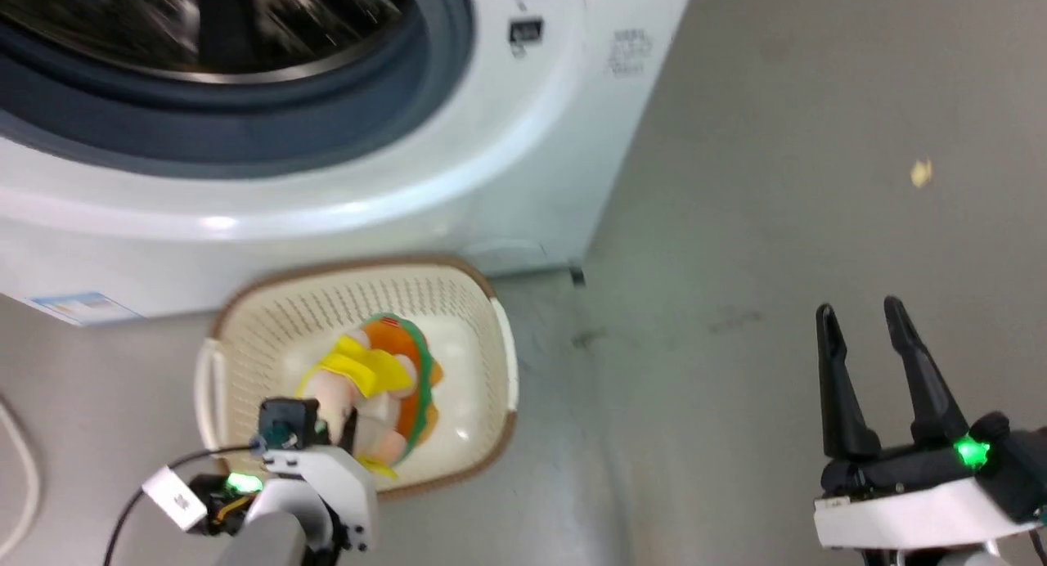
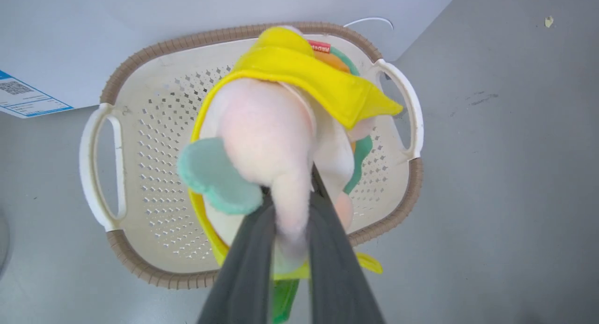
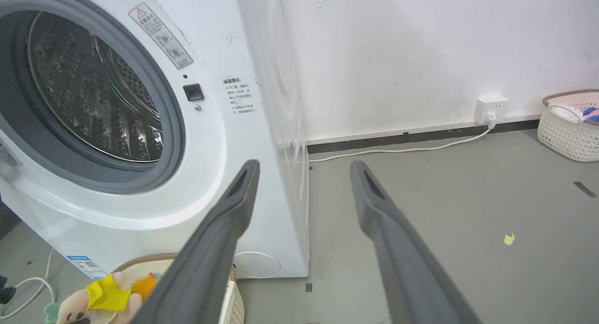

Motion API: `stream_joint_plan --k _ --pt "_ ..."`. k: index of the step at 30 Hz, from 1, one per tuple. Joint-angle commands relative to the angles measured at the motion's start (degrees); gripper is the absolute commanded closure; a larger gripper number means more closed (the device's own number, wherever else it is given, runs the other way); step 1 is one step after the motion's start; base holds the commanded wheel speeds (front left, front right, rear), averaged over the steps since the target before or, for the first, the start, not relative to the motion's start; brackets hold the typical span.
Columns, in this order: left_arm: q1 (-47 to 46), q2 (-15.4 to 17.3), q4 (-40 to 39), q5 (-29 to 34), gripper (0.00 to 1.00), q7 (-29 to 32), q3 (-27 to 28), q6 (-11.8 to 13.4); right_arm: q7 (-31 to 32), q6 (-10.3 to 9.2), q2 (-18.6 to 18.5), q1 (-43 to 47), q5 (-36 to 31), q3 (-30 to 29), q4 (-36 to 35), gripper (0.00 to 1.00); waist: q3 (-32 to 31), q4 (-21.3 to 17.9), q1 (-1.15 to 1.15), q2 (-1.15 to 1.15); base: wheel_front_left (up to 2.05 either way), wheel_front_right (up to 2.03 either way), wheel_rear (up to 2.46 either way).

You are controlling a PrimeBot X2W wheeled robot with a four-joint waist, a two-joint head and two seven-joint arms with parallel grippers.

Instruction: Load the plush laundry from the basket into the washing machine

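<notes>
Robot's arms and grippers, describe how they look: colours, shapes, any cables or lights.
The left gripper and right gripper each have two long, tapering dark grey fingers on a black base with a green light. The wrist housings are white. A black cable with a white connector loops beside the left wrist.

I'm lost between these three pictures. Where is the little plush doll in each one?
Head view: the plush doll is at the lower left, over the basket.
Left wrist view: the doll is large in the centre, pinched by the left hand, with the basket behind it.
Right wrist view: the doll is in the bottom-left corner.
Shared landmark: the brown-rimmed basket at the foot of the white washing machine.
</notes>
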Motion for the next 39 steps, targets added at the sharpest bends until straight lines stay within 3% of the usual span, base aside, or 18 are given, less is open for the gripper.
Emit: stream_joint_plan --k 1,12,17,22,28,33,39 --pt "1.3 -0.3 -1.3 -0.3 1.0 -0.6 0.2 -0.4 -0.3 0.03 0.0 0.9 -0.4 -0.1 0.3 0.0 -5.6 3.7 0.02 -0.01 0.0 0.0 0.0" --pt "16.5 -4.2 -31.7 -0.3 1.0 -0.7 7.1 2.1 -0.3 0.03 0.0 6.2 -0.8 -1.2 0.9 0.0 -12.9 6.6 0.02 -0.01 0.0 0.0 0.0" --pt "19.8 -5.7 -45.5 1.4 1.0 -0.7 9.9 2.9 -0.3 0.03 0.0 6.8 -0.9 -1.0 0.7 0.0 -12.9 6.4 0.02 -0.01 0.0 0.0 0.0" --pt "18.4 -6.2 -53.9 2.8 1.0 -0.7 12.1 2.5 -0.3 0.03 0.0 5.9 -0.6 -0.5 0.1 0.0 -10.3 5.2 0.02 -0.01 0.0 0.0 0.0" --pt "10.4 -5.8 -55.0 3.5 1.0 -0.7 15.0 2.2 -0.3 0.03 0.0 3.0 0.3 -0.3 -0.8 0.0 -2.7 2.5 0.02 -0.01 0.0 0.0 0.0" --pt "0.1 -1.7 -50.4 5.2 1.0 -0.3 16.3 1.6 -0.3 0.03 0.0 -0.2 2.2 -0.6 -0.9 0.0 4.8 -0.6 0.02 -0.01 0.0 0.0 0.0" --pt "-13.5 4.8 -45.4 7.1 1.0 5.2 17.5 1.7 -0.3 0.03 0.0 -3.2 4.9 -0.4 -0.3 0.0 11.8 -4.2 0.02 -0.01 0.0 0.0 0.0"
